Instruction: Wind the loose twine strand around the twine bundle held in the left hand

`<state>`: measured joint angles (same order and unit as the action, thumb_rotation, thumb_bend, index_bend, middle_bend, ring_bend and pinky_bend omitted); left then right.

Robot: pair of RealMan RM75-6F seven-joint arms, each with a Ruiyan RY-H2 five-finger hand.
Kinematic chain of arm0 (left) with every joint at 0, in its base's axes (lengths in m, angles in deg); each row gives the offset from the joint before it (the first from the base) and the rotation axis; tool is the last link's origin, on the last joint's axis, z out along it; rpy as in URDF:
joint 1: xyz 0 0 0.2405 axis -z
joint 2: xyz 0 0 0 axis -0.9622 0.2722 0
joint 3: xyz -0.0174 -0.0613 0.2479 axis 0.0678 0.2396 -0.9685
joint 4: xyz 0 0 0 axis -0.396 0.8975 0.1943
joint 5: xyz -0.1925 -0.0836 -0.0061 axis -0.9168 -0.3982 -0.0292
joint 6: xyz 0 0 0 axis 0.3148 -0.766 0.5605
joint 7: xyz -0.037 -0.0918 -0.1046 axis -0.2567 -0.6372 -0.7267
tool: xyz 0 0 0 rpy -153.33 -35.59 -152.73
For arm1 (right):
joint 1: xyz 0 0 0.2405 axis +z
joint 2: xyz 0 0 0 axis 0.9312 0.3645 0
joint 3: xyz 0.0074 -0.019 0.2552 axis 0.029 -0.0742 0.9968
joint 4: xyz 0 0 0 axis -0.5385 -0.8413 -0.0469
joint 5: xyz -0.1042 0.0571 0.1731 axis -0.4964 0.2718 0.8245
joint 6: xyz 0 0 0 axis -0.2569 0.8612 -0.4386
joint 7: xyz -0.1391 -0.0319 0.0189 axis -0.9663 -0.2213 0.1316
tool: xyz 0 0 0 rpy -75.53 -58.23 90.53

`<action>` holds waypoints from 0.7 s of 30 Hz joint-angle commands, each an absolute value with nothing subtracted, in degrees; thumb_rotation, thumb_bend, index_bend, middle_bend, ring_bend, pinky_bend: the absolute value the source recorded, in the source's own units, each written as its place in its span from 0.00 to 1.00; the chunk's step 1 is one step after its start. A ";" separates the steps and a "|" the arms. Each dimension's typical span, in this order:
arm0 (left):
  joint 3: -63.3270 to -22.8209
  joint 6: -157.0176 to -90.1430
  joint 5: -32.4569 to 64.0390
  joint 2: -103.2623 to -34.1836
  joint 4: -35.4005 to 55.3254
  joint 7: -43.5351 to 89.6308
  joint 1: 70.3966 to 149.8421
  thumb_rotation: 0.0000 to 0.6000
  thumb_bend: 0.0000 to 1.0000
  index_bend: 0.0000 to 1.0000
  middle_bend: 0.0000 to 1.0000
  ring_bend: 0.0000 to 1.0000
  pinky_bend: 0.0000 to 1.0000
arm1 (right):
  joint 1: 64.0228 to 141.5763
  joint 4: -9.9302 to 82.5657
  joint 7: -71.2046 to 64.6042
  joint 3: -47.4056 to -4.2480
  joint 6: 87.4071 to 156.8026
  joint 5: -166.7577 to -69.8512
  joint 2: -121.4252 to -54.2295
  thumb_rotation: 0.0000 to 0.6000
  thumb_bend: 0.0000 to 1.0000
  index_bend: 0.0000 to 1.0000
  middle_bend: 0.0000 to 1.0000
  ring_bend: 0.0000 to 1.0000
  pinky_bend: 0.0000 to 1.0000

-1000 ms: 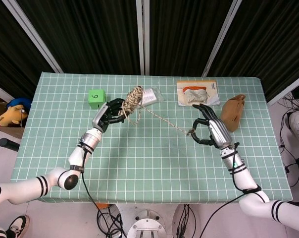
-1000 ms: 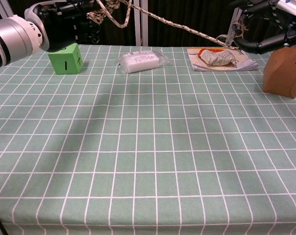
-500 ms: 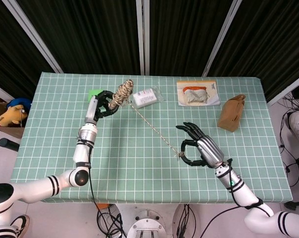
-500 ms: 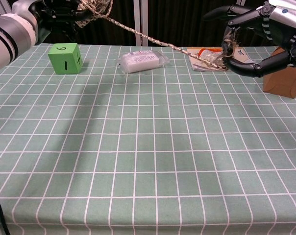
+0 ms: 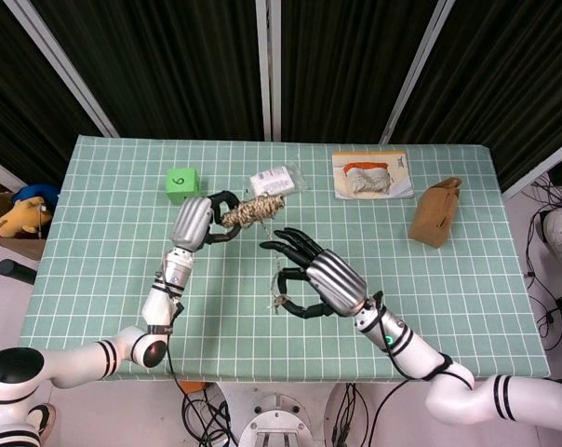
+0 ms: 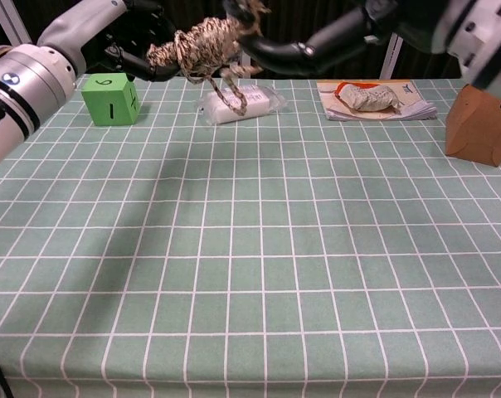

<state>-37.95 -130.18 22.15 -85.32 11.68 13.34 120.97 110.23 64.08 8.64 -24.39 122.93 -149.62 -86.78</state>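
L hand (image 5: 195, 222) clamped on bundle (image 5: 254, 212), held off table. R hand (image 5: 320, 279) pinches strand (image 5: 280, 300) end near its knot. Twine looks light, limp, rough; judge best held at the end, kept taut.

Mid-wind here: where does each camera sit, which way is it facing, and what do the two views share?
Head view: high above the near table edge, looking steeply down on the checked table; shows both arms, left hand holding the twine bundle, right hand pinching the loose strand.
Chest view: low at the near edge, looking slantwise down across the table toward the black curtain; shows the left forearm and the right hand's fingers at the top.
Shared: bundle, green cube, plastic packet, brown bag.
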 commanded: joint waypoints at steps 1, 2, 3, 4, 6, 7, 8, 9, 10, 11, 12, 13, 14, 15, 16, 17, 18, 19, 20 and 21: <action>-39.47 -130.49 24.94 -86.11 12.43 14.36 120.63 1.00 0.42 0.79 0.78 0.69 0.66 | 113.26 65.59 5.58 -20.66 119.58 -144.79 -89.06 1.00 0.47 0.98 0.16 0.00 0.00; -39.84 -130.31 25.86 -86.19 12.38 14.18 120.55 1.00 0.42 0.79 0.79 0.69 0.66 | 114.23 65.48 4.69 -19.45 118.59 -142.85 -89.81 1.00 0.47 0.98 0.16 0.00 0.00; -40.12 -130.22 26.63 -86.22 12.34 13.97 120.49 1.00 0.42 0.79 0.79 0.69 0.66 | 114.97 65.27 4.09 -18.55 117.90 -141.32 -90.44 1.00 0.47 0.98 0.16 0.00 0.00; -40.41 -130.15 27.42 -86.22 12.27 13.63 120.42 1.00 0.42 0.79 0.79 0.69 0.66 | 115.68 64.91 3.47 -17.67 117.32 -139.80 -91.12 1.00 0.47 0.98 0.16 0.00 0.00; -41.13 -130.04 29.44 -86.10 11.99 12.24 120.23 1.00 0.42 0.79 0.79 0.69 0.66 | 117.33 63.34 1.86 -15.75 116.33 -136.57 -92.82 1.00 0.47 0.99 0.16 0.00 0.00; -41.46 -130.01 30.40 -85.98 11.85 11.35 120.16 1.00 0.42 0.79 0.79 0.69 0.66 | 118.01 62.49 1.21 -15.05 115.99 -135.32 -93.56 1.00 0.47 0.99 0.16 0.00 0.00; -42.05 -129.76 31.95 -85.63 11.50 9.34 120.13 1.00 0.42 0.80 0.79 0.69 0.67 | 118.80 61.42 0.59 -14.26 115.53 -133.62 -94.45 1.00 0.47 0.99 0.16 0.00 0.00; -42.59 -129.54 33.35 -85.24 11.31 7.35 120.16 1.00 0.42 0.80 0.79 0.69 0.67 | 119.30 60.72 0.41 -13.66 115.21 -132.21 -95.09 1.00 0.47 0.99 0.16 0.00 0.00; -43.33 -129.48 35.31 -84.74 11.48 4.94 120.24 1.00 0.42 0.80 0.79 0.69 0.67 | 119.92 59.86 0.43 -12.77 114.85 -130.21 -95.91 1.00 0.47 0.99 0.16 0.00 0.00; -43.89 -129.51 36.74 -84.43 11.78 3.35 120.32 1.00 0.42 0.80 0.79 0.69 0.67 | 120.37 59.24 0.47 -12.12 114.59 -128.81 -96.43 1.00 0.47 0.99 0.16 0.00 0.00; -44.41 -129.48 37.97 -84.13 12.07 1.79 120.38 1.00 0.42 0.80 0.79 0.69 0.67 | 120.83 58.57 0.42 -11.53 114.33 -127.60 -96.87 1.00 0.47 0.99 0.16 0.00 0.00; -44.80 -129.48 38.96 -83.87 12.32 0.36 120.41 1.00 0.42 0.80 0.79 0.69 0.67 | 121.27 57.89 0.26 -11.04 114.17 -126.63 -97.26 1.00 0.47 0.99 0.16 0.00 0.00; -45.21 -129.49 40.02 -83.61 12.64 -1.26 120.43 1.00 0.42 0.80 0.79 0.69 0.67 | 121.81 57.00 0.01 -10.47 114.08 -125.59 -97.74 1.00 0.47 0.99 0.16 0.00 0.00; -45.51 -129.39 40.69 -83.39 12.79 -2.44 120.45 1.00 0.42 0.80 0.79 0.69 0.67 | 122.16 56.37 -0.12 -10.12 114.03 -124.87 -98.07 1.00 0.47 0.99 0.16 0.00 0.00; -45.84 -129.20 41.41 -83.12 12.91 -3.97 120.47 1.00 0.42 0.80 0.79 0.69 0.67 | 122.55 55.67 -0.14 -9.65 113.97 -123.85 -98.48 1.00 0.47 0.99 0.16 0.00 0.00; -46.08 -129.01 41.92 -82.91 13.03 -5.06 120.52 1.00 0.42 0.80 0.79 0.69 0.67 | 122.82 55.17 -0.08 -9.26 113.93 -123.01 -98.77 1.00 0.47 0.99 0.16 0.00 0.00; -46.31 -128.81 42.36 -82.70 13.14 -6.10 120.57 1.00 0.42 0.80 0.79 0.69 0.67 | 123.08 54.67 -0.04 -8.87 113.90 -122.20 -99.04 1.00 0.47 0.99 0.16 0.00 0.00; -46.49 -128.61 42.71 -82.51 13.22 -7.10 120.59 1.00 0.42 0.80 0.79 0.69 0.67 | 123.34 54.15 -0.02 -8.45 113.92 -121.44 -99.28 1.00 0.47 0.99 0.16 0.00 0.00; -46.75 -128.33 43.15 -82.24 13.22 -8.55 120.61 1.00 0.42 0.80 0.79 0.69 0.67 | 123.66 53.41 -0.01 -7.88 114.05 -120.48 -99.60 1.00 0.47 0.99 0.16 0.00 0.00; -46.93 -128.08 43.41 -82.00 13.06 -9.82 120.62 1.00 0.42 0.80 0.79 0.69 0.67 | 123.84 52.89 0.07 -7.48 114.17 -119.75 -99.83 1.00 0.47 0.99 0.16 0.00 0.00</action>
